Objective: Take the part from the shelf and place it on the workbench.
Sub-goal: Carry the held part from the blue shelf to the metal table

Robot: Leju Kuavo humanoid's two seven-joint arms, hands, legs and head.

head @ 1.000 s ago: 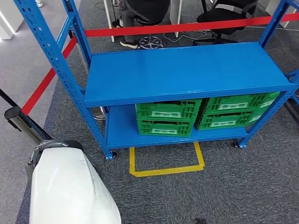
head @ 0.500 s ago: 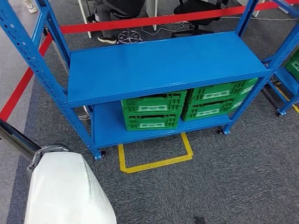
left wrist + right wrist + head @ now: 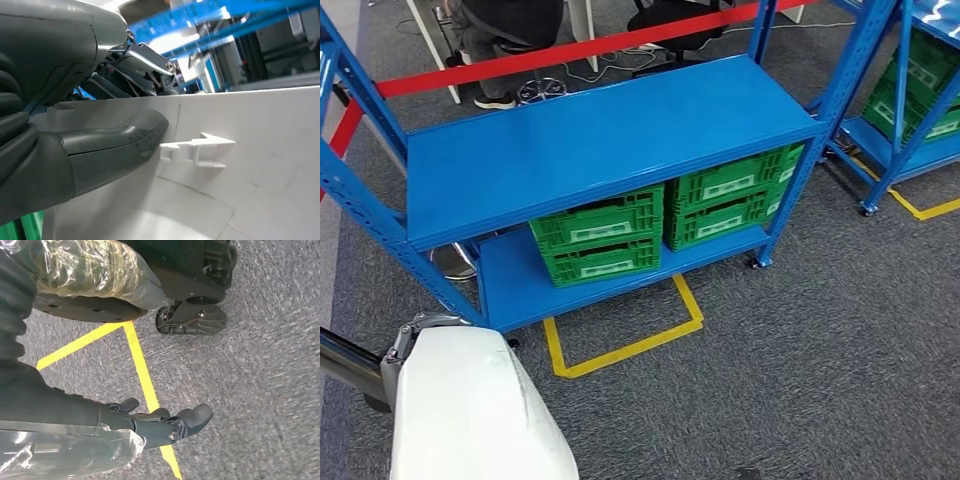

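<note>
The part [image 3: 471,410] is a large white curved panel at the lower left of the head view. My left hand [image 3: 412,336] holds it by its upper edge. In the left wrist view the thick grey thumb of my left hand [image 3: 113,142] lies flat against the white part [image 3: 245,165], with the darker fingers above its edge. My right hand [image 3: 158,422] hangs over the grey carpet, fingers stretched out and holding nothing. The blue shelf [image 3: 599,140] stands ahead with a bare upper board.
Four green crates [image 3: 599,235] [image 3: 727,195] sit on the shelf's lower board. A second blue shelf [image 3: 901,100] with green crates stands at the right. Yellow tape [image 3: 622,345] marks the carpet in front. A red barrier tape [image 3: 546,55] and a seated person [image 3: 501,30] are behind.
The whole picture has shifted left and tilted: the camera has turned right, bringing the second shelf into view. The white part stays in my left hand.
</note>
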